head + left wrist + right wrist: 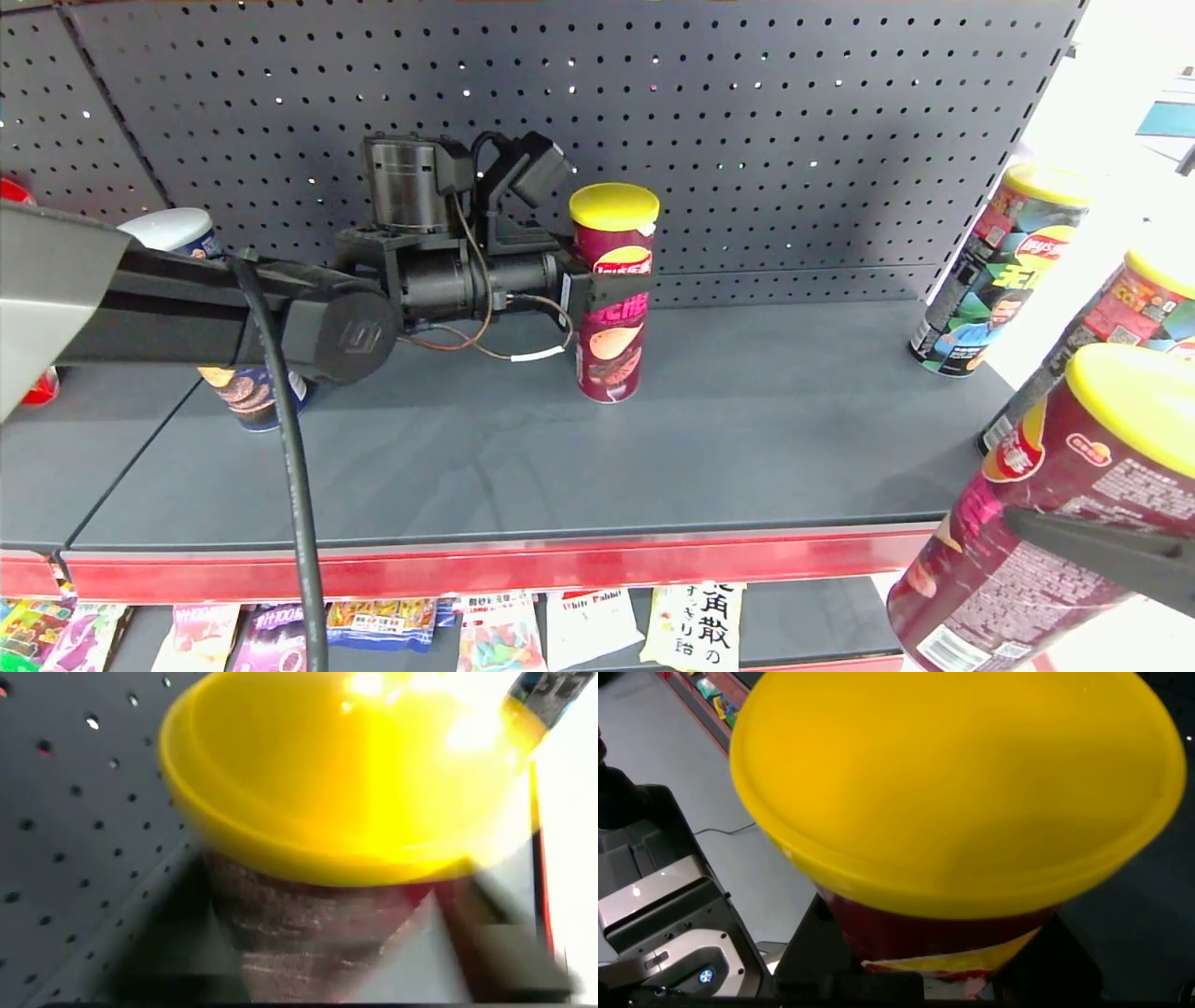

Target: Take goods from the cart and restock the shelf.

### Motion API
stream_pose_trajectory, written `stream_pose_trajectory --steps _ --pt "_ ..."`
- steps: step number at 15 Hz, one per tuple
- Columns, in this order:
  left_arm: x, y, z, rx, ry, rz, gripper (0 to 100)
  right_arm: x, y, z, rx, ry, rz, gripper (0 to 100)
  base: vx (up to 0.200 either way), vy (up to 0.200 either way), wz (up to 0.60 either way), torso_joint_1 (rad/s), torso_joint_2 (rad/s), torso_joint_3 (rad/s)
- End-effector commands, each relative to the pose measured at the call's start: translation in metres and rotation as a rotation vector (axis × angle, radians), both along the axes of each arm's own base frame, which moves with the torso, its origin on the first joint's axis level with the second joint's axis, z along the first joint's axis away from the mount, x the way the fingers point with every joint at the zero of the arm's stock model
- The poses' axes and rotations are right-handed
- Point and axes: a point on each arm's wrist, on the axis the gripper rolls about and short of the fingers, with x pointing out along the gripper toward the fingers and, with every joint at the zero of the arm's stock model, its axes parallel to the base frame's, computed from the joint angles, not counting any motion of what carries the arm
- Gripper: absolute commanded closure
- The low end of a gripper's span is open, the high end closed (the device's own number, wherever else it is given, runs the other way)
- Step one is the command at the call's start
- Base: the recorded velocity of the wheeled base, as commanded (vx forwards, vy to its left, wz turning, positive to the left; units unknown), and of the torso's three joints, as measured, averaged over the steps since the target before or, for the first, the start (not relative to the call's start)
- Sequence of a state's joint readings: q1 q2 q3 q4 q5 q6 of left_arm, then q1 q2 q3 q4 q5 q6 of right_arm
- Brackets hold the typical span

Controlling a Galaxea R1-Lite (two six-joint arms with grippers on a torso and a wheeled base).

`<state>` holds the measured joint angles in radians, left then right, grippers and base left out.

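Quickly, left to right. Far left on the grey shelf (747,439) a red item (13,190) shows at the edge, too cut off to identify. Next is a white-lidded can (174,228), upright and partly hidden behind the left arm.

The left hand (611,297) is out over the middle of the shelf, near the pegboard back (794,121). It is closing around the upper body of the standing maroon can (611,359), just under its yellow lid (613,205). That can is upright and its base looks set down on the shelf, well apart from the other cans. In the left wrist view the same lid (346,775) sits close under the camera, with blurred dark fingers (177,952) either side of the body.

Right end of the shelf: two colourful yellow-lidded cans, one near the back (999,271) and one nearer the front edge (1111,327).

Lower right, off the shelf front, the right hand (1046,537) grips the tilted maroon can (1022,467), one dark finger (1111,551) lying across its side. Its yellow top (1139,401) leans away from the shelf. The right wrist view looks down on that top (962,784), with floor beyond.

Below the red shelf lip (485,565), snack packets (467,635) hang in a row.
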<state>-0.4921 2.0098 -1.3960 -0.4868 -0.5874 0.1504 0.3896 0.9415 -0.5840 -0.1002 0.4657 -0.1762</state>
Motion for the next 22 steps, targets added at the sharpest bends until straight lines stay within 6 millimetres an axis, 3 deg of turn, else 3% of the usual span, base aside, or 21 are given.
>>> stream_pose_trajectory --steps 1,8,9,13,22 --pt "0.001 -0.001 -0.005 0.007 0.015 -0.002 100 0.0 0.0 0.0 -0.001 0.002 0.001 100 0.0 0.0 0.0 0.0 0.0 0.0" --pt "-0.009 0.011 0.001 -0.005 0.03 -0.061 100 0.0 0.0 0.0 0.0 -0.001 0.001 100 0.0 0.0 0.0 0.0 0.0 0.0" --pt "-0.025 0.02 0.015 -0.021 0.015 -0.123 100 0.001 0.001 0.001 0.0 0.0 0.004 100 0.0 0.0 0.0 0.0 0.0 0.0" --pt "-0.053 0.03 0.011 -0.017 0.055 -0.226 100 0.004 0.002 0.002 -0.002 0.002 0.006 100 0.0 0.0 0.0 0.0 0.0 0.0" --pt "-0.077 0.037 -0.016 0.044 0.077 -0.289 100 0.004 0.002 0.001 -0.002 0.005 0.007 100 0.0 0.0 0.0 0.0 0.0 0.0"
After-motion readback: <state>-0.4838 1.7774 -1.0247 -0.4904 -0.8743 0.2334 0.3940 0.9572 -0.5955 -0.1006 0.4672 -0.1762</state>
